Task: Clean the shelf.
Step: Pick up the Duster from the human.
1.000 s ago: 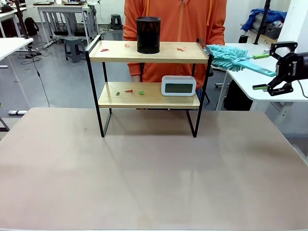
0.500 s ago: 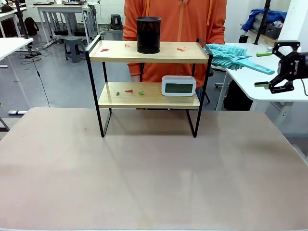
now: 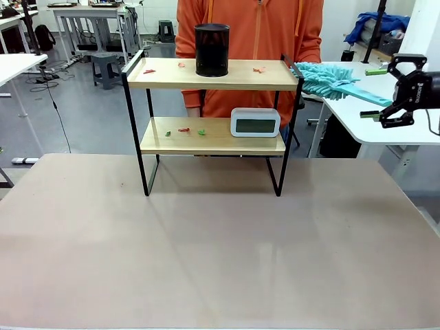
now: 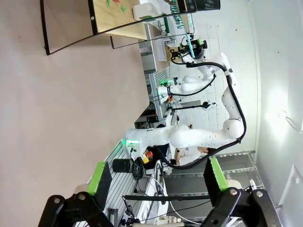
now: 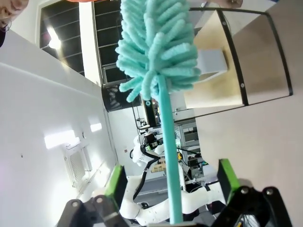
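Observation:
The shelf [image 3: 213, 74] stands at the table's far side, with a black cylinder [image 3: 212, 49] and small red scraps [image 3: 149, 71] on its top board. On the lower board lie a white clock [image 3: 255, 122] and red and green scraps [image 3: 201, 132]. A teal duster [image 3: 324, 79] has its fluffy head by the shelf's top right corner. My right gripper [image 3: 373, 93] is open, its fingers on either side of the duster's handle [image 5: 170, 189] without touching it. What carries the duster I cannot tell. My left gripper [image 4: 156, 184] is open and holds nothing, far from the shelf [image 4: 109, 19].
A person in an orange top [image 3: 251, 27] stands right behind the shelf. A white table [image 3: 385, 127] is at the right, under my right gripper. The beige tabletop [image 3: 220, 234] stretches bare in front of the shelf.
My right gripper has risen and drawn a little farther off, still open around the handle. The duster has shifted slightly. The shelf and its things have not moved.

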Controlling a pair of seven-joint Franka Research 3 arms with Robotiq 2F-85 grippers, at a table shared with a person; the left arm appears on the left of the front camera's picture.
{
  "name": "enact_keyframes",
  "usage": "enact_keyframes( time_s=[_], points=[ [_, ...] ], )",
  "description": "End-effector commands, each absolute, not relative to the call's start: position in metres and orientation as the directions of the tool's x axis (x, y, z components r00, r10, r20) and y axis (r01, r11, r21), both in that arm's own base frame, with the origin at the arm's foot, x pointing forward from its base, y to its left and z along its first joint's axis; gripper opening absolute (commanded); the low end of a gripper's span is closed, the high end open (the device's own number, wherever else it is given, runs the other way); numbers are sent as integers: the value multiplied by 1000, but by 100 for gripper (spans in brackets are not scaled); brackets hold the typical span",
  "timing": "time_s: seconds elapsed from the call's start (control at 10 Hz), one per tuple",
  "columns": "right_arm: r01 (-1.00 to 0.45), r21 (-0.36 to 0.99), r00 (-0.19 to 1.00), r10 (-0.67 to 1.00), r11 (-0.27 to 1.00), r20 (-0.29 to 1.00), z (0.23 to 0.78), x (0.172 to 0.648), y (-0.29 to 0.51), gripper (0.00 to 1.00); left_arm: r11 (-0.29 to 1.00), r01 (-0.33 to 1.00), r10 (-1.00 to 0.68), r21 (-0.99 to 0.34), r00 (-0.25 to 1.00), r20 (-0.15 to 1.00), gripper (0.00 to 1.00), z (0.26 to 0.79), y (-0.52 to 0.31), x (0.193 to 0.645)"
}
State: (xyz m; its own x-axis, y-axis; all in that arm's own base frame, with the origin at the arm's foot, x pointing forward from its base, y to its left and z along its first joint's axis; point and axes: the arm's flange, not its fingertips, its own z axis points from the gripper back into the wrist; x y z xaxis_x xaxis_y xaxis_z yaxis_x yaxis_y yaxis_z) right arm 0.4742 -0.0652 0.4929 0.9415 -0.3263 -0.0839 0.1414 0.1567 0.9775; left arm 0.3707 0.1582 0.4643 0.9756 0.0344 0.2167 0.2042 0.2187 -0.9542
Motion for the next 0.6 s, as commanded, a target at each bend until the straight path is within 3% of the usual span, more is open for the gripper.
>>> enact_keyframes(
  time_s=[0.0,0.1,0.2,0.3,0.5],
  points=[
    [65,988,949,-314,139,-19,494,479,-61,96,214,222,24,-951,972,233,100,465,159,368],
    [49,990,956,-294,132,-8,496,478,-60,45,214,222,24,-951,972,233,100,465,159,368],
    [46,991,958,-287,127,-7,496,478,-59,40,214,222,24,-951,972,233,100,465,159,368],
    [40,991,958,-285,127,-2,495,478,-59,0,214,222,24,-951,972,233,100,465,159,368],
    [41,990,957,-291,132,-1,494,479,-59,0,214,222,24,-951,972,233,100,465,159,368]
  ],
)
